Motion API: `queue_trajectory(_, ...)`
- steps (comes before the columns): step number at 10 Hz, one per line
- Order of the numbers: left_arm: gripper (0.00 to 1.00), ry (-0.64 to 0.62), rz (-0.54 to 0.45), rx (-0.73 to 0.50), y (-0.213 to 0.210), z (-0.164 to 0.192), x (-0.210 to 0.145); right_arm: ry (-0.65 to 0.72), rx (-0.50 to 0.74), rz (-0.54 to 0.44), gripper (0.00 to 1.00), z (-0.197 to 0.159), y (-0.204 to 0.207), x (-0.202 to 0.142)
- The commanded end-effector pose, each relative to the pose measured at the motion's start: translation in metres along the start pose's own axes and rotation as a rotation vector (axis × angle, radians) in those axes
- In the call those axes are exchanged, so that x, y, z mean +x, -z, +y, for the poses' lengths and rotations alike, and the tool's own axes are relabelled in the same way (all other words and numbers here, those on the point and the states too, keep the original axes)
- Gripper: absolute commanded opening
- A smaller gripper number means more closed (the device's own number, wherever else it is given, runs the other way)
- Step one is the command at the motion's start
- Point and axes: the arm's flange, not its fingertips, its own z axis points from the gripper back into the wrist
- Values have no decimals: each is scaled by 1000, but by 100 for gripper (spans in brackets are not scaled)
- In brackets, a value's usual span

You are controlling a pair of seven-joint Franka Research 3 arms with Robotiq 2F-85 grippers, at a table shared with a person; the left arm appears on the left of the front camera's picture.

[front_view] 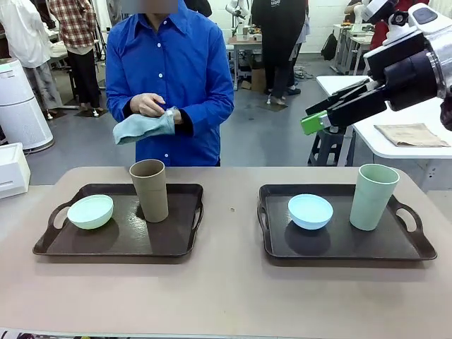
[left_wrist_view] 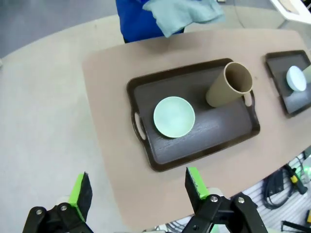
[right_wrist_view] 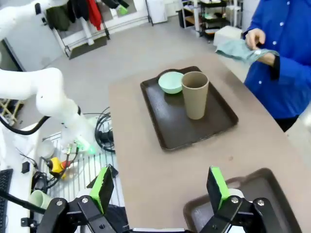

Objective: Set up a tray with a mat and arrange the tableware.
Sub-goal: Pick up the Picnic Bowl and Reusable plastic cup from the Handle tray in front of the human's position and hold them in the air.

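**Waiting on the mat**

Hovering with the left gripper (left_wrist_view: pixel 137 187) spread wide and empty, high above the left tray (front_view: pixel 113 256) with its pale green bowl (front_view: pixel 90 210) and brown cup (front_view: pixel 150 189); judged at the opening step, no tray lined, blue-grey cloth (front_view: pixel 143 127), likely the mat, in the person's hands (front_view: pixel 148 104) across the table; next, probably taking that cloth; further right, right tray (front_view: pixel 339 258) with light blue bowl (front_view: pixel 310 210) and pale green cup (front_view: pixel 373 196); right gripper (front_view: pixel 311 116) likewise open, raised well apart from that cup.

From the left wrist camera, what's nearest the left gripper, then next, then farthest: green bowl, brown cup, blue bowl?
1. pale green bowl, on the near tray.
2. brown cup, same tray, farther along.
3. light blue bowl, on the other tray.
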Motion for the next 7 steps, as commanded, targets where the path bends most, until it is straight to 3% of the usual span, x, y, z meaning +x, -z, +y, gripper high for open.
queue_trajectory(1, 100, 2, -18, 6, -6, 3, -4, -28, -63, 13, 100, -3, 1, 2)
queue_trajectory(4, 100, 6, -14, -8, -5, 5, -4, -10, -40, 6, 100, -2, -2, 2)
queue_trajectory(6, 100, -38, 44, 39, 28, -33, 45, -198, 83, 122, 100, -35, 49, 14)
queue_trajectory(7, 100, -28, 76, 61, 39, -48, 57, -268, 65, 157, 100, -48, 69, 21)
